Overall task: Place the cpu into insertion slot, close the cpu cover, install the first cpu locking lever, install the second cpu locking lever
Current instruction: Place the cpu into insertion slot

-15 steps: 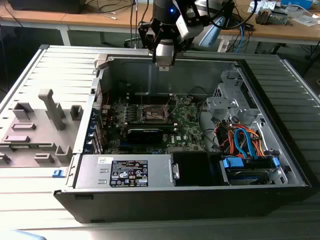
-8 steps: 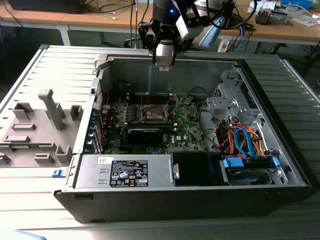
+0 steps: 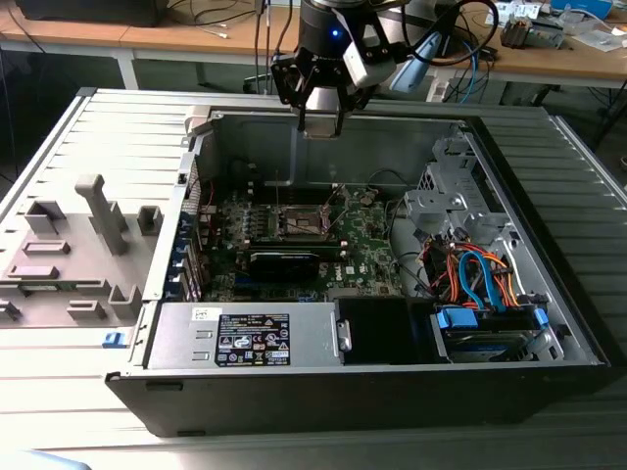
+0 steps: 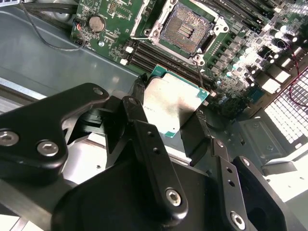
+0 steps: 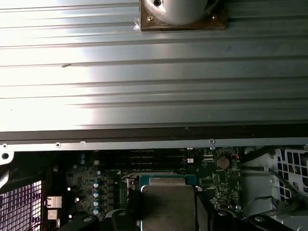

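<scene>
Black gripper [image 4: 169, 115], jaws closed on opposite edges of the light, stiff, likely fragile cpu [image 4: 175, 103], holds it above the motherboard [image 4: 113, 36] near the bare insertion slot [image 4: 185, 30].

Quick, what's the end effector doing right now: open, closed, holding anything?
End effector: closed, holding the small flat square silvery-grey metal cpu by its edges.

Exterior view high over the case [image 3: 392, 392], both wrist views close, sharing cpu [image 4: 175, 106] [image 5: 168, 204] and motherboard [image 4: 240, 57] [image 5: 209, 168]
</scene>
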